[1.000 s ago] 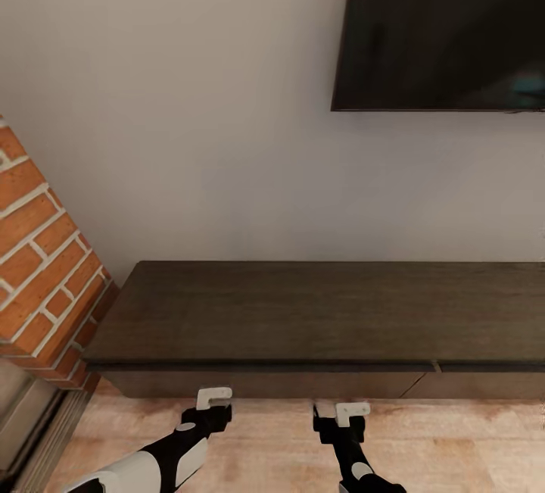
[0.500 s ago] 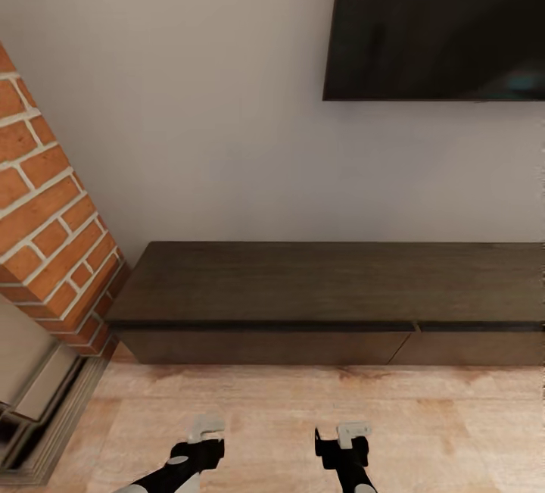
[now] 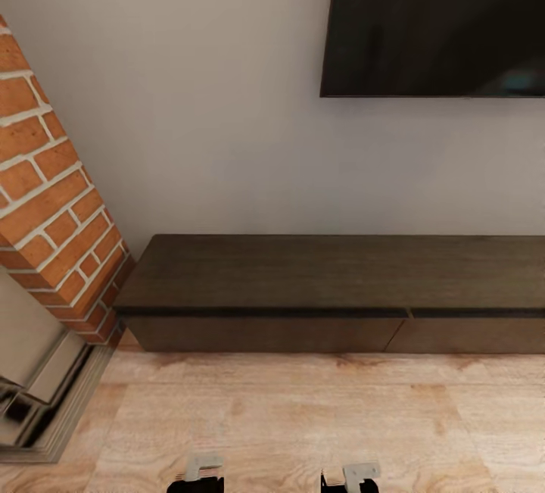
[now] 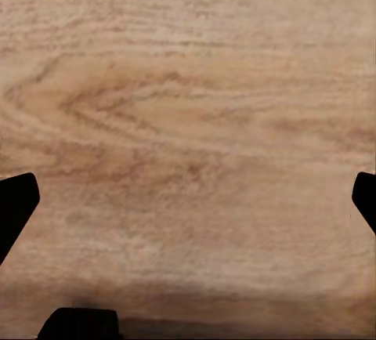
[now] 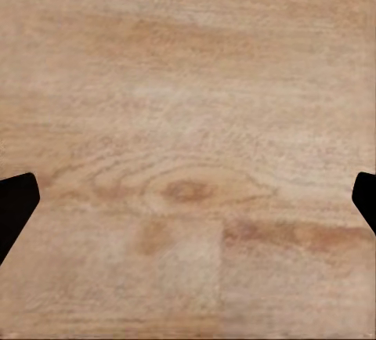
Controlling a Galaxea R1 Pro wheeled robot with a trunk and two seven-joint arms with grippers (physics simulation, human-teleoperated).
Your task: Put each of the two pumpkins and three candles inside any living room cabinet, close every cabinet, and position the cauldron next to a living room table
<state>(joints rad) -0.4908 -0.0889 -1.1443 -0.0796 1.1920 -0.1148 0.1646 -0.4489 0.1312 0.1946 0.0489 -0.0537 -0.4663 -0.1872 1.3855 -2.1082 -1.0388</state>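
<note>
The cabinet (image 3: 333, 273), a long low dark-brown console, stands against the white wall with its drawer fronts flush and shut. Its top is bare. My left gripper (image 3: 198, 472) and right gripper (image 3: 357, 475) peek in at the bottom edge of the head view, well short of the cabinet, over the wood floor. In the left wrist view the dark fingertips (image 4: 16, 207) sit far apart with only floor between them. The right wrist view has the same wide spread of fingertips (image 5: 16, 203) over floor. Both grippers are open and hold nothing. The pumpkins, candles, cauldron and table are out of view.
A brick fireplace (image 3: 53, 205) juts out at the left, with its metal surround (image 3: 45, 394) reaching the floor beside the cabinet's left end. A dark wall TV (image 3: 435, 20) hangs above the cabinet. Light wood floor (image 3: 288, 417) lies between me and the cabinet.
The whole view has drawn back from the cabinet: more floor and fireplace show, so the camera moved. Both arms have slid down to the picture's bottom edge.
</note>
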